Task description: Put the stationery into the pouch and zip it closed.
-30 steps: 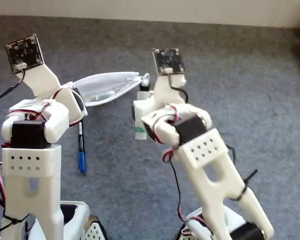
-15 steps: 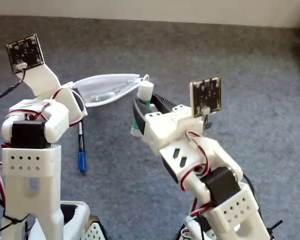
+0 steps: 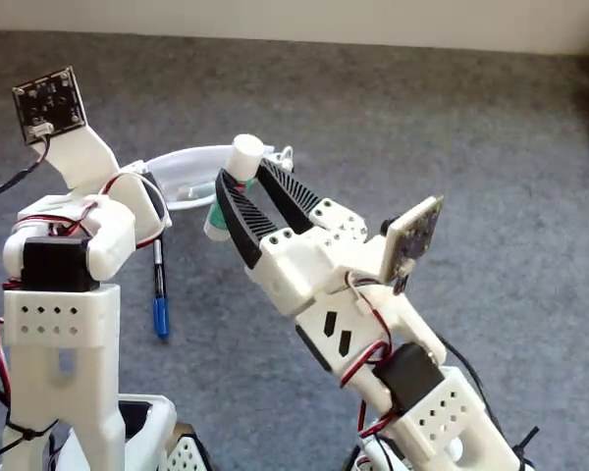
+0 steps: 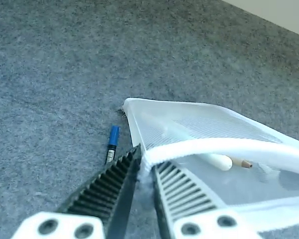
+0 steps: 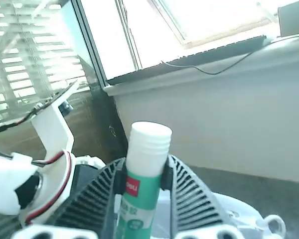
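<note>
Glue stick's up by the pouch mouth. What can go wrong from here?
1. The right gripper holds the glue stick tilted, and the pouch mouth looks narrow. It may catch the rim or drop onto the carpet.
2. The left gripper pinches only the rim edge, so a push from the stick could pull it free and let the mouth sag.
3. The blue pen lies close beside the left arm, where it looks awkward to pick up.

A carpeted room: grey carpet [image 3: 491, 147], window [image 5: 214, 15], slatted blinds [image 5: 25, 55].
</note>
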Available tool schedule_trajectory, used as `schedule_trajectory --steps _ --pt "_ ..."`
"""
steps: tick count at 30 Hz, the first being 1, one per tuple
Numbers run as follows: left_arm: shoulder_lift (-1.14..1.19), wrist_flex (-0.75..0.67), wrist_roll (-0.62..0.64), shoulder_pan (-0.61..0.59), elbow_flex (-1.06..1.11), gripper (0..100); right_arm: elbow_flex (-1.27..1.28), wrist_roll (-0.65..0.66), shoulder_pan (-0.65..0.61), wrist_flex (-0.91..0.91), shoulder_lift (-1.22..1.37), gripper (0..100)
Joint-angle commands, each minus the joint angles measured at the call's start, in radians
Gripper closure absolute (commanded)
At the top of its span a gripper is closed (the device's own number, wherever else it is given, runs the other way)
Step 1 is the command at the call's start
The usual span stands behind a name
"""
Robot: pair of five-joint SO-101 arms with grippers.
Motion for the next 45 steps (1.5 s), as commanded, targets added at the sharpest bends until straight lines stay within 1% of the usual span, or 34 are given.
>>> schedule_trajectory --steps 1,5,7,11,17,23,27,29,34,45 --pt "-0.018 -0.015 -0.006 0.022 -0.035 99 0.031 0.049 -0.016 -0.205 -0.022 99.4" --pt "-0.018 -0.015 -0.003 0.022 -0.035 99 0.101 0.153 -0.016 -0.358 -0.019 99.4" --pt "-0.018 -0.015 -0.002 0.022 -0.035 99 0.114 0.158 -0.016 -0.409 0.015 99.4" --pt "-0.018 -0.015 -0.002 0.022 -0.035 99 0.11 0.158 -0.016 -0.495 0.173 99.4" --pt "-0.018 -0.015 -0.002 0.022 -0.03 99 0.079 0.163 -0.016 -0.72 0.414 99.4" --pt "-0.018 -0.021 -0.002 0.022 -0.013 99 0.082 0.163 -0.016 -0.817 0.536 99.4" --pt "-0.018 -0.023 -0.002 0.022 -0.015 99 0.088 0.163 -0.036 -0.814 0.519 99.4" --pt "-0.018 -0.023 -0.002 0.022 -0.015 99 0.116 0.163 -0.045 -0.785 0.498 99.4" --pt "-0.018 -0.02 -0.003 0.022 -0.015 99 0.153 0.164 -0.084 -0.671 0.414 99.4" --pt "-0.018 -0.017 -0.003 0.018 -0.013 99 0.162 0.164 -0.084 -0.352 0.254 99.2"
